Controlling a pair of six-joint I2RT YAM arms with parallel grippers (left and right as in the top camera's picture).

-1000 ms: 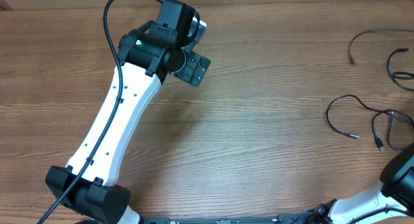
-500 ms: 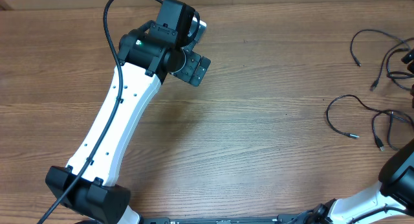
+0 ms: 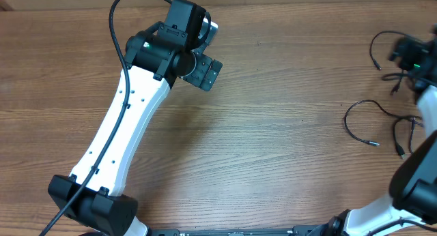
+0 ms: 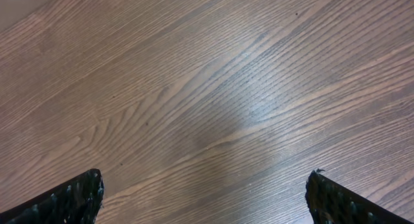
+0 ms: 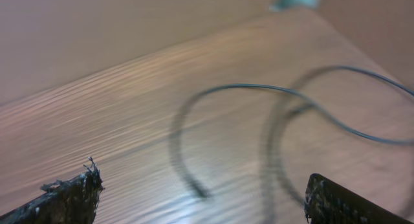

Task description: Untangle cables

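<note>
From overhead, the left arm (image 3: 123, 127) reaches diagonally up over the wooden table (image 3: 273, 168), and the left claw (image 3: 203, 71) sits at its far end, above bare wood. Whether its fingers are apart cannot be told from this angle. The thin black cables (image 3: 369, 101) lie well to the right of this claw, at the table's right side. The right arm (image 3: 427, 106) comes up along the right edge, and the right claw (image 3: 408, 55) is over the upper strands of the cables. One looping cord with a small plug lies below and to the left of that claw.

In the left wrist view, the left claw (image 4: 204, 195) is spread wide, with one dark fingertip in each lower corner. Only wood grain shows between and ahead of the fingertips.

In the right wrist view, the right claw (image 5: 204, 198) is also spread wide, with nothing between its fingertips. The cables (image 5: 239, 87) lie on the table just ahead of it as blurred curves: one arcs from near the left fingertip up and across to the right, and another loops ahead of the right fingertip. They are clear of both fingertips.
</note>
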